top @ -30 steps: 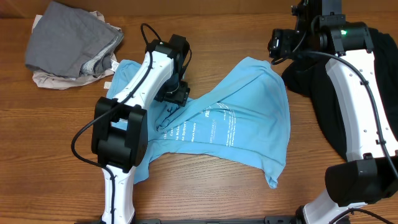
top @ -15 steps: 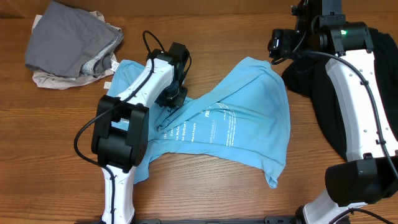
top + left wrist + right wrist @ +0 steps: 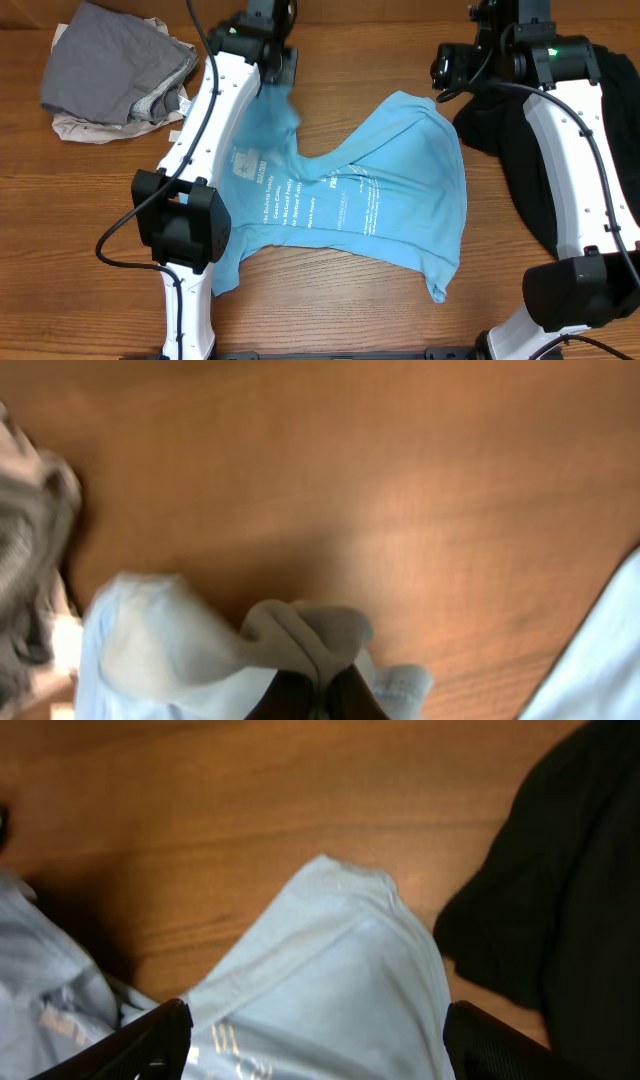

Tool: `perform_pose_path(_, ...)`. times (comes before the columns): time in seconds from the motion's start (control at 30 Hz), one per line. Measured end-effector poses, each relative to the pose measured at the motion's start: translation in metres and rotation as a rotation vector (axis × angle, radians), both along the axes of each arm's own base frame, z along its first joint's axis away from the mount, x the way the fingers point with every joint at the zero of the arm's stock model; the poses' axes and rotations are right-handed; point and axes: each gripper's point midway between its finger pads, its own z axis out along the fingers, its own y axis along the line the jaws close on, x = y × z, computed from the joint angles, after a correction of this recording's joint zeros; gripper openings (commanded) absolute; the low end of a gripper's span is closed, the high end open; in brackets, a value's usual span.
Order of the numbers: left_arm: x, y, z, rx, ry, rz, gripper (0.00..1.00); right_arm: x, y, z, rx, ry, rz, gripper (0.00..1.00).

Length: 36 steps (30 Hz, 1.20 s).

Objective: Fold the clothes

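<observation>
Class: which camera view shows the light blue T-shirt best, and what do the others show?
Overhead: nearly the whole light blue T-shirt and its print are visible. Left wrist shows a bunch pinched in the left end effector and another part of the shirt at the right edge; right wrist shows a large part of it, with some of the print.

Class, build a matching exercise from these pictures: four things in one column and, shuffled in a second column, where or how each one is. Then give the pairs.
1. blue T-shirt
2. grey clothes pile
3. black garment
4. left gripper

A. top left in the overhead view
B. far right side
C. spread across the middle
D. shut on the T-shirt

Pairs: 1-C, 2-A, 3-B, 4-D
</observation>
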Motion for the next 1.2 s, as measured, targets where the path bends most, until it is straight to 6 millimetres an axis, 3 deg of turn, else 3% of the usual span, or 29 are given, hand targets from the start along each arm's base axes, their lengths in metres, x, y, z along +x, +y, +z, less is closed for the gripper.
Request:
perform_pose_path(0.13,0.029,0.006,0.023,-0.03,-0.139,0.032,0.04,0.027,0.0,0.014,0.0,-0.129,-0.009,0.85)
perform_pose_path(0.3,0.063,0.031,0.053,-0.078,-0.304,0.1,0.04,0.046,-0.004,0.012,-0.028,-0.193,-0.017,0.85)
perform_pose_path(0.43,0.071,0.059,0.058,-0.087,-0.33,0.155,0.04,0.057,-0.004,-0.021,-0.043,-0.133,-0.016,0.85)
perform_pose_path(0.53,0.065,0.073,0.049,-0.076,-0.285,0.177,0.04,0.066,-0.006,-0.053,-0.05,-0.075,-0.019,0.84)
perform_pose_path(0.83,0.052,0.074,0.034,-0.058,-0.206,0.178,0.04,0.087,-0.017,-0.133,-0.054,0.033,-0.027,0.83)
perform_pose_path(0.97,0.044,0.074,0.026,-0.048,-0.161,0.176,0.04,0.086,-0.016,-0.173,-0.059,0.107,-0.016,0.76)
perform_pose_path(1.2,0.034,0.076,0.017,-0.035,-0.106,0.177,0.04,0.085,-0.016,-0.229,-0.066,0.19,-0.011,0.75)
